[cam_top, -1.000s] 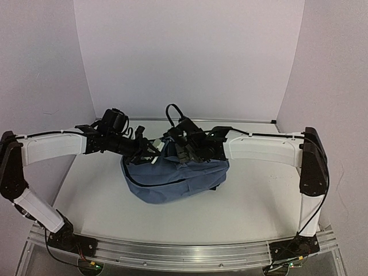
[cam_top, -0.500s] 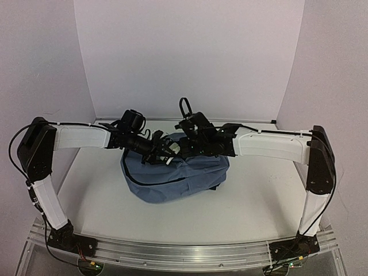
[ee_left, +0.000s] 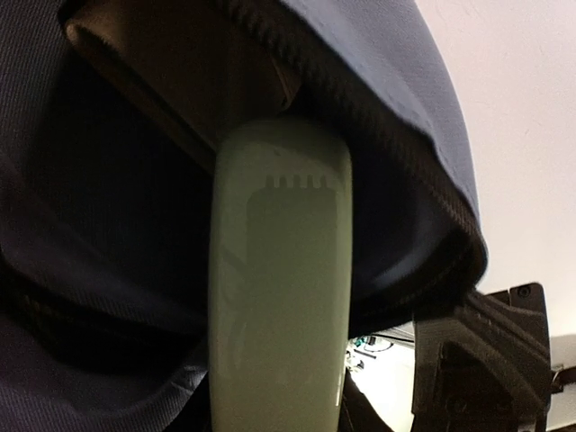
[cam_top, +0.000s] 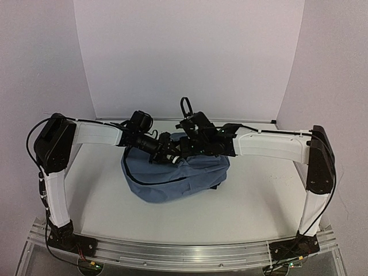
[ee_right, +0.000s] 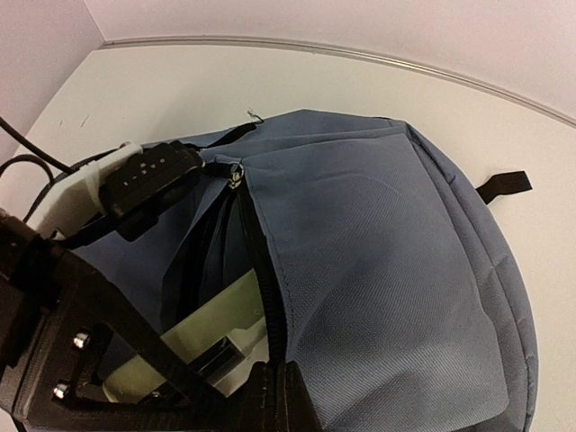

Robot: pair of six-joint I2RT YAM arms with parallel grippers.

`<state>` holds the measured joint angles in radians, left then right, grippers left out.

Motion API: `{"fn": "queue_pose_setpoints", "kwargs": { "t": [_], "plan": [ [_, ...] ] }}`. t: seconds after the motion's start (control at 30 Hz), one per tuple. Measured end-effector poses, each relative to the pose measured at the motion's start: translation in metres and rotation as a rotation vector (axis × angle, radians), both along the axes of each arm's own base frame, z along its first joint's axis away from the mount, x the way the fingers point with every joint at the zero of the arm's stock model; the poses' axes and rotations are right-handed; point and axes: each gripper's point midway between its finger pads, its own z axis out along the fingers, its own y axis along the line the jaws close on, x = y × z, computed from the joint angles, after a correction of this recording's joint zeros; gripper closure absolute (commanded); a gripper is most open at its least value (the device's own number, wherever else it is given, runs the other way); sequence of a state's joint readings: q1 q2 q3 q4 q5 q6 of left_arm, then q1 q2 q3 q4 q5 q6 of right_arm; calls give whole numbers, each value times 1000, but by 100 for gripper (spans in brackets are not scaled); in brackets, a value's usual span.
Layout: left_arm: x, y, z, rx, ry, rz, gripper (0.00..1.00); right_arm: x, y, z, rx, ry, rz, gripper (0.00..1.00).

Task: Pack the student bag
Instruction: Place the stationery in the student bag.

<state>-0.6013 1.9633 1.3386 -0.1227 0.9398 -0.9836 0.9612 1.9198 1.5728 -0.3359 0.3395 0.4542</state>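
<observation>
- The soft slate-blue fabric student bag (cam_top: 172,178) lies slumped in the middle of the overhead view on the white table (cam_top: 259,201). Its main opening faces the upper part of the frame, where both arms meet.
- The right gripper (ee_right: 274,391), at the bottom centre of its own view, is pinched onto the black zip trim (ee_right: 256,261) and lifts that lip so the mouth gapes.
- The left gripper (cam_top: 167,154) has a flat pale-green plastic object (ee_left: 279,297) poking into the dark opening. The hold lies below the frame edge, so I cannot tell whether the object is clamped (one black finger (ee_left: 477,360) shows at lower right, apart from it).
- The bag looks like light, limp cloth that will sag and fold wherever it is unsupported. The stitched zip edge or the black strap tab (ee_right: 504,184) should give the firmest purchase; the plain panels would probably just bunch.
</observation>
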Motion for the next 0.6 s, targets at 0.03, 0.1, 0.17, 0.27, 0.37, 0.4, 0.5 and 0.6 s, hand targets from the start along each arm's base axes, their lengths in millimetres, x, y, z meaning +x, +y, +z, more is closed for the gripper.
{"fn": "queue_pose_setpoints", "kwargs": {
  "t": [0.03, 0.1, 0.17, 0.27, 0.37, 0.4, 0.5, 0.6],
  "plan": [
    [4, -2, -2, -2, -4, -2, 83, 0, 0, 0, 2, 1, -2, 100],
    [13, -5, -3, -3, -17, 1, 74, 0, 0, -1, 9, 3, -2, 100],
    [22, -6, -4, 1, -35, 8, 57, -1, -1, 0, 15, 5, -2, 100],
    [33, -5, -6, 32, -77, 28, 37, -1, -1, 1, 27, 6, -2, 100],
    [39, 2, -12, 94, -123, 46, 26, -2, 0, 1, 33, 6, -2, 100],
    [40, 5, -14, 117, -135, 55, 24, -2, -1, 0, 33, 5, -2, 100],
    [43, 15, -15, 184, -185, 76, 21, -2, -1, 0, 35, 5, -2, 100],
    [39, 28, -5, 235, -246, 94, 21, -2, -1, 0, 38, 5, -4, 100]
  ]
}}
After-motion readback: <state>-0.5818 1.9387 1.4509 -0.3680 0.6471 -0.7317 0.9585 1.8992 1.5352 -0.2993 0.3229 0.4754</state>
